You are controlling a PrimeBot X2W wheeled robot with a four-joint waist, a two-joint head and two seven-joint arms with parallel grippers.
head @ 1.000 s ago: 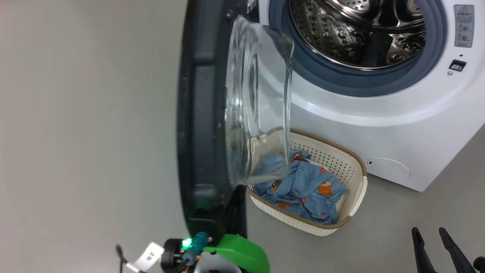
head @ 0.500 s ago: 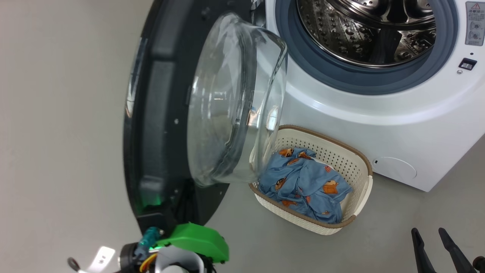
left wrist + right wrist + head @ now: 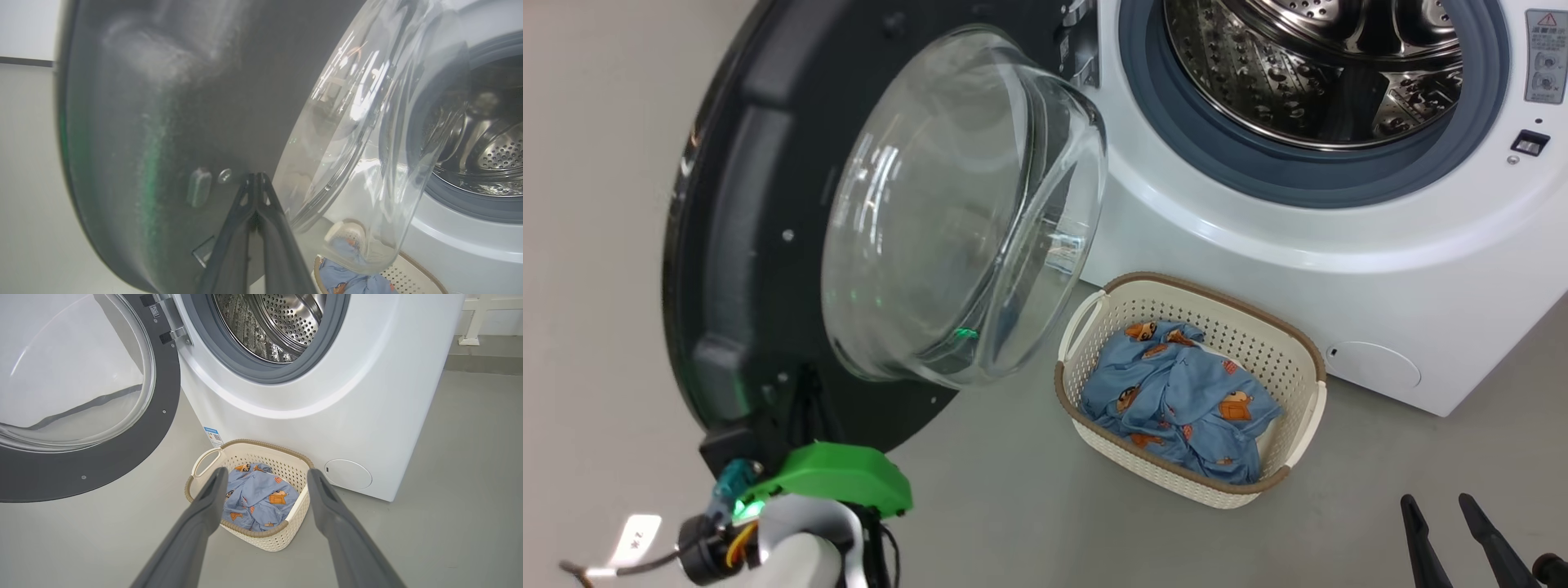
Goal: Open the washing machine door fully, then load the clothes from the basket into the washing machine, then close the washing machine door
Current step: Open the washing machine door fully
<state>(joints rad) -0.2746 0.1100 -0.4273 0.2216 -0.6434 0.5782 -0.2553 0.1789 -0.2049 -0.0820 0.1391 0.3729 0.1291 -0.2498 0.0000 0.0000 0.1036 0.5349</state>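
The left gripper, its two long dark fingers pinched together on nothing, rests its tips against the dark inner face of the large round glossy black washing machine door, at the lower middle of the left wrist view, just left of the bulging clear glass bowl window. The door stands swung out at the left of the head view, probably short of its stop, so opening it fully looks like the step in hand. To do it well, push with the tips on the black ring, follow the door's own arc, and stay off the glass, where closed fingers could slip. The right gripper, jaws spread wide and empty, is held back from the small cream-white perforated plastic basket. In the lower centre-right of the head view, the light blue printed clothes lie in that basket, just before the big white front-loading washing machine. That arm is best left there, clear of the door's swing.
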